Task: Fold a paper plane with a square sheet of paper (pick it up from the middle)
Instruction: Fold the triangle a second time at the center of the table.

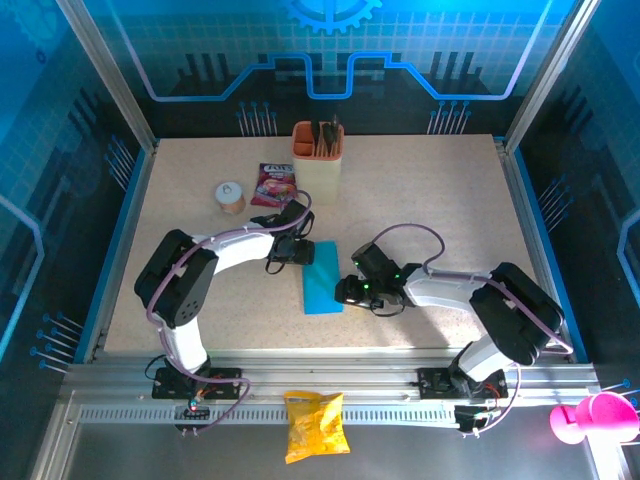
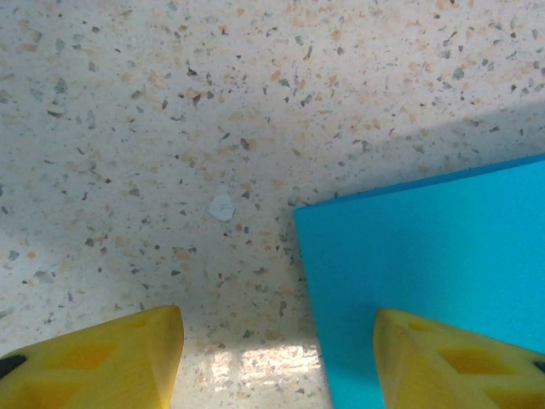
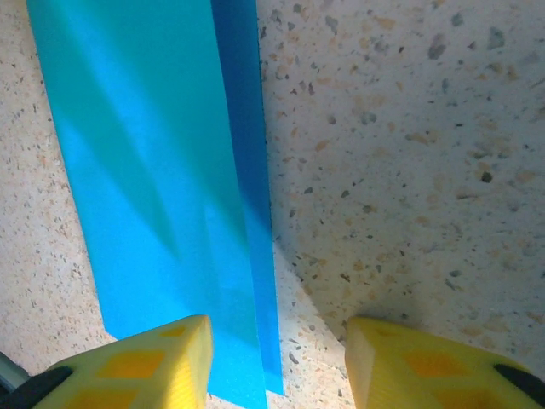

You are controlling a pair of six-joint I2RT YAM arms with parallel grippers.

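Your beige cup (image 1: 317,168) holds dark sticks (image 1: 322,136) at the counter's (image 1: 440,200) far edge, left pincer (image 2: 277,341) and right pincer (image 3: 279,341) released over the blue paper (image 1: 322,278)

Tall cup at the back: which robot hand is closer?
Left. The left hand is at the paper's far corner, in front of the cup; the right hand is further away, at the paper's right edge.

One blue paper sheet (image 1: 322,280), one beige cup (image 1: 317,168), one pink packet (image 1: 272,185), one yellow bag (image 1: 315,428), perhaps one small jar (image 1: 231,197)
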